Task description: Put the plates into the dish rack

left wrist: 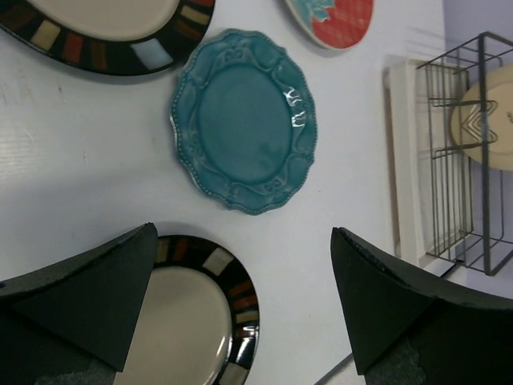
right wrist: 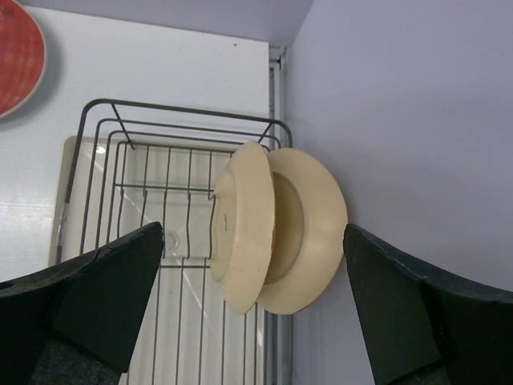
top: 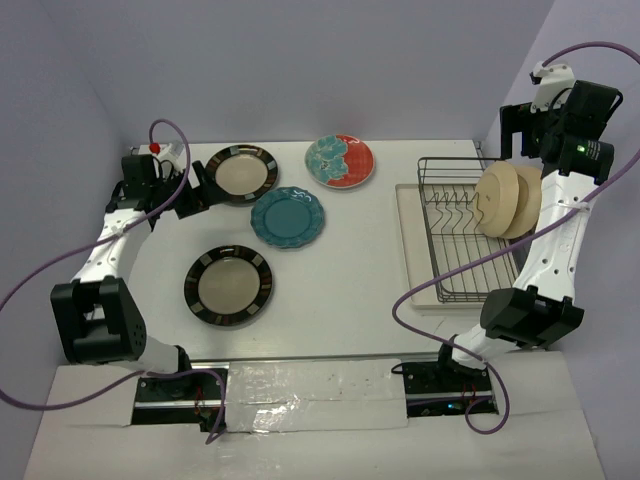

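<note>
A white table [top: 350,300] carries everything. At its right end, close to the wall, sits the rack [top: 450,160], dark wire on a cream tray [top: 408,250]. Two tan plates stand on edge at the rack's far right end, one just behind the other: the front one [top: 497,198] overlaps the back one [top: 527,205], and both lean slightly. The rest of the rack's prongs hold nothing. Four plates lie flat on the table to the left of the rack, the teal one touching the far striped one. A striped plate [top: 228,285] lies nearest the arm bases, and a second striped plate [top: 241,172] lies at the far left. The teal plate [top: 288,217] lies between them and a little to the right, and the red plate [top: 340,161] lies at the far edge, nearest the rack. The left end effector [left wrist: 242,233] hangs above the table near the far striped plate, fingers spread wide and holding nothing. The right end effector [right wrist: 253,231] sits high above the rack's far right end, looking down on the two tan plates, its fingers wide apart and clear of both.
</note>
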Robot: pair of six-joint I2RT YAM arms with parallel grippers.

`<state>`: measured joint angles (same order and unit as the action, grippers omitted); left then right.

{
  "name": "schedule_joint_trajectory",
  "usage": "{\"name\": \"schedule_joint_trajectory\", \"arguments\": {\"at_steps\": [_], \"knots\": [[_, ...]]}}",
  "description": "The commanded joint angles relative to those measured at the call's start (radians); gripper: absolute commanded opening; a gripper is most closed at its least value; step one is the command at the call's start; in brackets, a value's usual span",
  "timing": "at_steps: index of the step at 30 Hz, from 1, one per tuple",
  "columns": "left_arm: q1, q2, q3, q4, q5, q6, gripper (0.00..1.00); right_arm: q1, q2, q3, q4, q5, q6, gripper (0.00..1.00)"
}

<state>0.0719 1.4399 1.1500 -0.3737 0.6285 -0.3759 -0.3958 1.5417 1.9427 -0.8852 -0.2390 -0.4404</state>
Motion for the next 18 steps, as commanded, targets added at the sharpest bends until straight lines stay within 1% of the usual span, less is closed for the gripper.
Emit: {"name": "schedule_joint_trajectory", "arguments": {"at_steps": [1, 3, 4, 5, 7, 11, 15, 16, 18], "knots": [[0.000, 0.076, -0.033, 0.047, -0.018, 0.042, 0.98, 0.040, -0.044, -0.007, 0.032, 0.004, -0.011, 1.00], [0.000, 0.114, -0.039, 0.088, -0.004, 0.037, 0.94, 0.069, -0.061, -0.017, 0.013, -0.040, -0.007, 1.00], [-0.001, 0.158, -0.038, 0.099, 0.026, 0.037, 0.93, 0.086, -0.075, -0.025, 0.008, -0.046, -0.003, 1.00], [-0.001, 0.183, -0.036, 0.110, 0.046, 0.035, 0.88, 0.125, -0.084, -0.034, 0.006, -0.045, 0.009, 1.00], [-0.009, 0.244, -0.032, 0.146, 0.079, 0.022, 0.86, 0.159, -0.100, -0.045, -0.012, -0.083, 0.006, 1.00], [-0.024, 0.327, -0.064, 0.266, 0.122, -0.075, 0.84, 0.239, -0.117, -0.064, -0.026, -0.126, 0.035, 1.00], [-0.064, 0.410, -0.076, 0.358, 0.086, -0.124, 0.83, 0.284, -0.114, -0.051, -0.040, -0.129, 0.046, 1.00], [-0.064, 0.424, -0.075, 0.398, 0.080, -0.135, 0.82, 0.288, -0.112, -0.050, -0.041, -0.129, 0.048, 1.00], [-0.064, 0.462, -0.067, 0.423, 0.065, -0.167, 0.80, 0.296, -0.111, -0.042, -0.050, -0.126, 0.046, 1.00]]}}
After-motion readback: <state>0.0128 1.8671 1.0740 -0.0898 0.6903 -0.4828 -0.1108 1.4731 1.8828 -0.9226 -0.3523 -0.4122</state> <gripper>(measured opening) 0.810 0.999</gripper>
